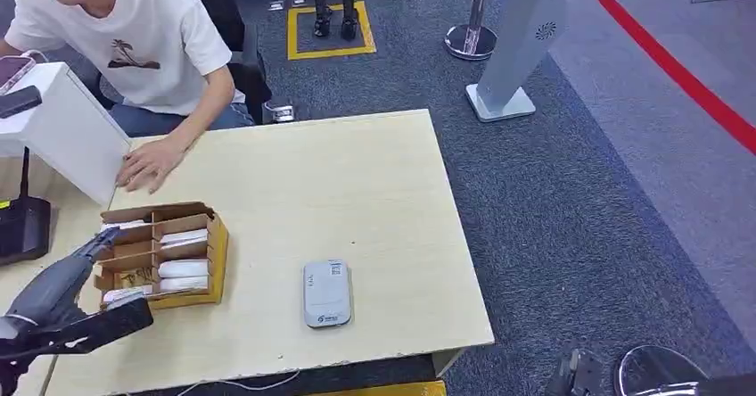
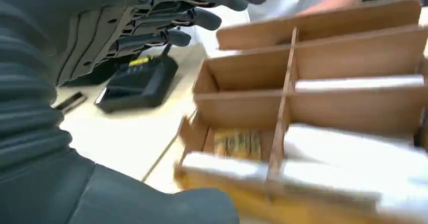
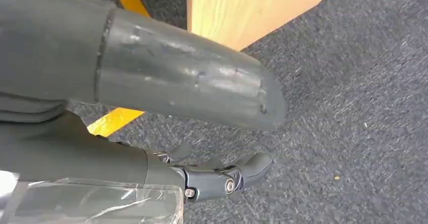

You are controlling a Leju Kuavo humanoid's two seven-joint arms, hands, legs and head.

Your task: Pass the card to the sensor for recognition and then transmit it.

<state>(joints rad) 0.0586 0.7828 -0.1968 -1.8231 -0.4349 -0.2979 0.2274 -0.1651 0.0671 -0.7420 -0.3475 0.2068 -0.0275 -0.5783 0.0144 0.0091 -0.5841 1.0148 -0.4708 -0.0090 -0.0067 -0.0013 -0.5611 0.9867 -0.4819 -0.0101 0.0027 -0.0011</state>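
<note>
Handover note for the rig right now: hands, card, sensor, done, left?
Left hand: open, fingers spread, at the card box, holding nothing.
Right hand: hanging beside the table over the carpet, apparently empty.
White cards lie in the box's compartments; the grey sensor sits mid-table, nothing on it.
Done: reach to the box.
Left: pick a card, hold it to the sensor, pass it on.

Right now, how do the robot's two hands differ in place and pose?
The left hand is raised at the brown cardboard divider box on the pale wooden table, fingers stretched toward it. The right hand hangs beside the table over grey carpet, fingers open and nearly straight. Both hold nothing.
</note>
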